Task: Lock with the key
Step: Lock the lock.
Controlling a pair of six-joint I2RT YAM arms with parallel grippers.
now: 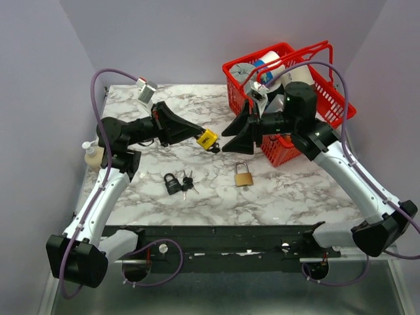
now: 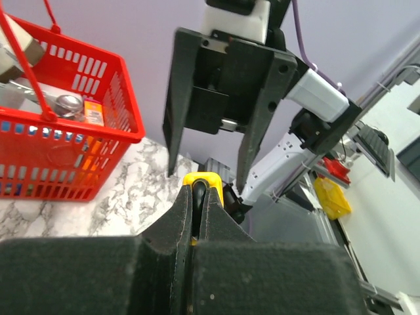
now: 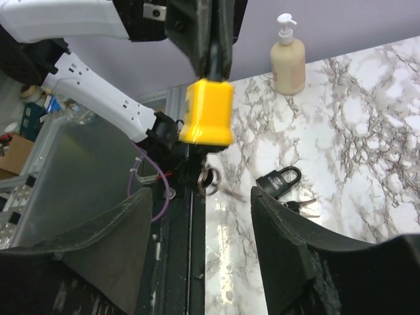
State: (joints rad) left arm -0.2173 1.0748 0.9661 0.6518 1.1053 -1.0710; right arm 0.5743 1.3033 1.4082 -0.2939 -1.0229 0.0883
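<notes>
My left gripper [image 1: 195, 135] is shut on the black shackle of a yellow padlock [image 1: 207, 139] and holds it above the table's middle. In the left wrist view the fingers [image 2: 180, 216] pinch the shackle and the yellow body [image 2: 203, 182] pokes out past them. In the right wrist view the padlock [image 3: 207, 111] hangs body down, with a key ring [image 3: 207, 178] dangling under it. My right gripper [image 1: 226, 141] is open, jaws wide, facing the padlock from the right and just short of it; the right wrist view shows it [image 3: 200, 207] empty.
A black padlock [image 1: 172, 184] with keys [image 1: 188, 182] and a brass padlock [image 1: 243, 176] lie on the marble table [image 1: 295, 197]. A red basket [image 1: 239, 98] with items stands at the back right. A soap bottle [image 1: 93, 155] stands at the left edge.
</notes>
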